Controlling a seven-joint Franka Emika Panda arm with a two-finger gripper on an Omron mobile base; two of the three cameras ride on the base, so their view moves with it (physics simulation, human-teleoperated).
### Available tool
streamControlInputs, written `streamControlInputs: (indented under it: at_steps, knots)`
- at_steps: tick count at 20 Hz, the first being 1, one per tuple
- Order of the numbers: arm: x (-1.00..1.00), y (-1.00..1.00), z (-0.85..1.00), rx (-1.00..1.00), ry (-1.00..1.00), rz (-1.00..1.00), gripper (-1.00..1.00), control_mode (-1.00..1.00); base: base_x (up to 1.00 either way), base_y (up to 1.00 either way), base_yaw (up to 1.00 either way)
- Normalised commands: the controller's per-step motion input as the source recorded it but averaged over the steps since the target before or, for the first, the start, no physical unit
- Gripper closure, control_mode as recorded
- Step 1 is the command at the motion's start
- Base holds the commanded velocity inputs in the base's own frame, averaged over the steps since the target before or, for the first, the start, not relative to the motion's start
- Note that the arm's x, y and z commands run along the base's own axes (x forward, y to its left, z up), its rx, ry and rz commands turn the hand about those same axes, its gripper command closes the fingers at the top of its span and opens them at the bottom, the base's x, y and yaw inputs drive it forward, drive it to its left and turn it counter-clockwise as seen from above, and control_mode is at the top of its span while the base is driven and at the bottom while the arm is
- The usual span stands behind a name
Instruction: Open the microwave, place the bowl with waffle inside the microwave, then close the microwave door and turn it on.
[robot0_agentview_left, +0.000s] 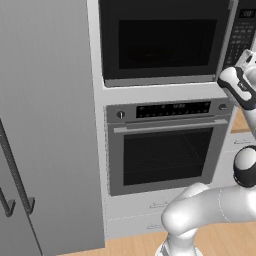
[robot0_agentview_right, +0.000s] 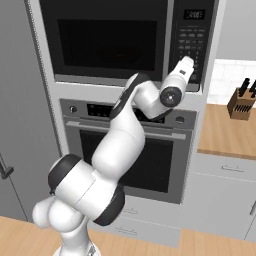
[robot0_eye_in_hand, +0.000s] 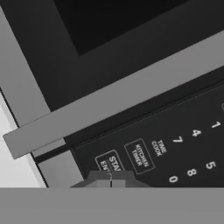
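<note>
While your gripper (robot0_eye_in_hand: 111, 178) sits with its fingers pressed together and nothing between them, its tips are right up against the microwave's black keypad panel (robot0_eye_in_hand: 175, 144), at the start button in the bottom row. You can read the kitchen timer and time cook labels just beside it, and the number keys run off toward the edge. From the right base view, your hand (robot0_agentview_right: 181, 70) is angled up at the lower part of that panel, below the small display (robot0_agentview_right: 194, 14). The microwave door (robot0_agentview_right: 102, 37) is flush shut just beside the keypad, its slim grey handle (robot0_eye_in_hand: 113, 94) between window and keys. You cannot see through the dark glass, so whatever is inside stays hidden. Below the microwave (robot0_agentview_left: 165, 42) the steel oven (robot0_agentview_left: 167, 150) is closed too.
</note>
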Motion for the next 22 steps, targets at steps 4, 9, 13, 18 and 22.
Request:
streamControlInputs:
  at_steps: [4, 9, 13, 18, 22]
  knots:
    - [0.25, 0.00, 0.00, 0.00, 0.00, 0.00, 1.00, -1.00, 0.00, 0.00, 0.00]
    - [0.26, -0.01, 0.00, 0.00, 0.00, 0.00, 1.00, -1.00, 0.00, 0.00, 0.00]
    - [0.22, -0.10, 0.00, 0.00, 0.00, 0.00, 1.00, -1.00, 0.00, 0.00, 0.00]
    - [0.08, -0.24, 0.00, 0.00, 0.00, 0.00, 1.00, -1.00, 0.00, 0.00, 0.00]
    - [0.06, -0.04, 0.00, 0.00, 0.00, 0.00, 1.00, -1.00, 0.00, 0.00, 0.00]
